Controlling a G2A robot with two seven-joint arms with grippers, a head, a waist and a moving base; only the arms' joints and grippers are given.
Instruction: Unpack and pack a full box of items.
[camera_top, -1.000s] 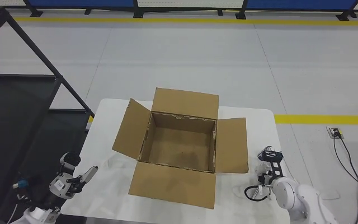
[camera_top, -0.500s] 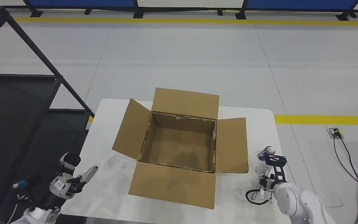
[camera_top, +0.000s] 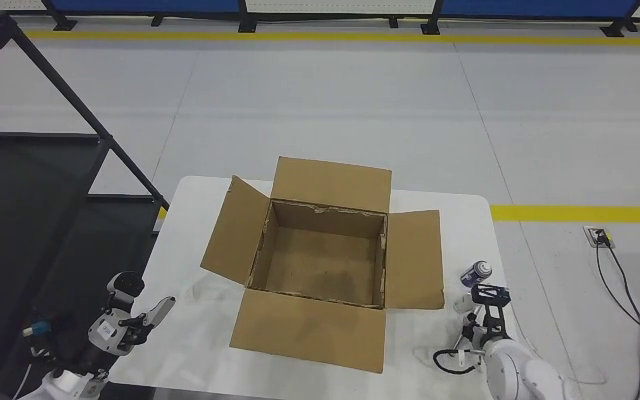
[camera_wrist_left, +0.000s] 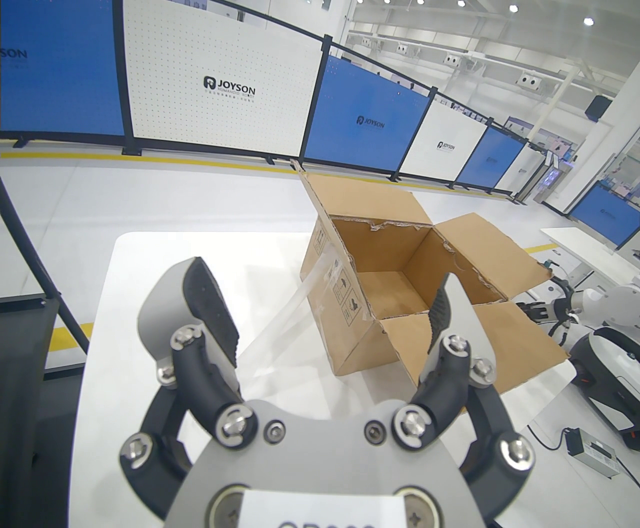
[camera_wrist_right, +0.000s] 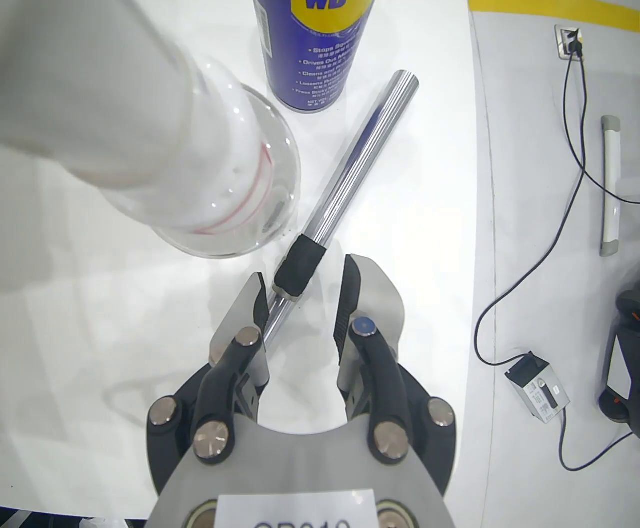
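Observation:
An open cardboard box (camera_top: 318, 268) with its flaps spread stands mid-table, and its inside looks bare (camera_wrist_left: 395, 270). My right gripper (camera_top: 487, 298) is by the table's right edge, partly open (camera_wrist_right: 305, 280). A chrome rod with a black band (camera_wrist_right: 350, 160) lies on the table and runs in between the fingers, against one pad. A round glass flask (camera_wrist_right: 230, 170) and a blue spray can (camera_wrist_right: 312, 50) stand just beyond; the can (camera_top: 478, 272) is beside the box's right flap. My left gripper (camera_top: 155, 310) is off the table's left front corner, open and holding nothing (camera_wrist_left: 320, 280).
The white table (camera_top: 210, 215) has free room left of the box. A strip of clear tape (camera_wrist_left: 300, 310) hangs from the box's left flap. A black metal frame (camera_top: 70, 170) stands at the left. Cables and a power adapter (camera_wrist_right: 537, 392) lie on the floor to the right.
My right gripper has drawn back toward the table's near edge, and the blue can now stands free beyond it. The left arm and the box have not moved.

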